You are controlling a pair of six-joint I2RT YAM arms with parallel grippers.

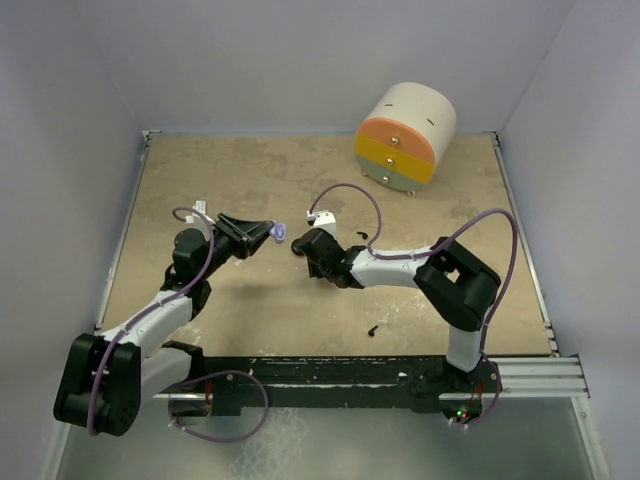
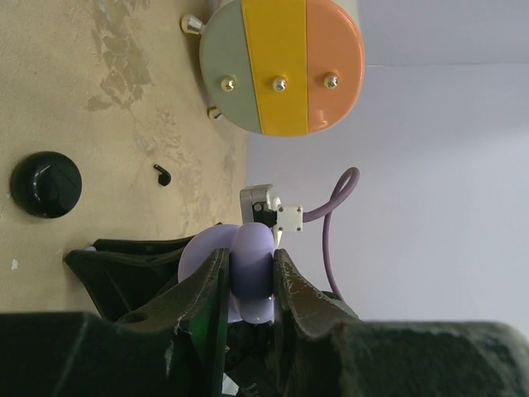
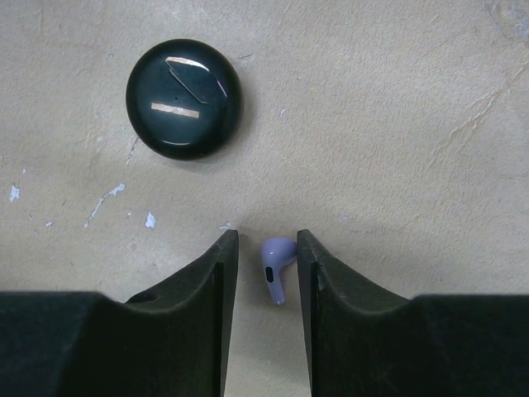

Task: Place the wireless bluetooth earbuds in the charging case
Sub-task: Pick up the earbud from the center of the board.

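Note:
My left gripper (image 2: 250,252) is shut on the lilac charging case (image 2: 252,281) and holds it above the table with its lid open; from above the case (image 1: 277,232) shows at the fingertips (image 1: 262,233). My right gripper (image 3: 268,236) is down at the table just right of it, jaws narrowly open around the lilac earbud (image 3: 277,266). The earbud lies on the table touching the right finger (image 3: 310,265), with a gap to the left finger. A black earbud (image 1: 361,237) lies on the table beyond the right gripper (image 1: 301,246); the left wrist view also shows this black earbud (image 2: 162,174).
A black round puck (image 3: 183,98) lies just ahead of the right fingers. A round drawer unit (image 1: 405,137) in green, yellow and orange lies at the back right. A small black bit (image 1: 372,329) sits near the front rail. White walls close in the table.

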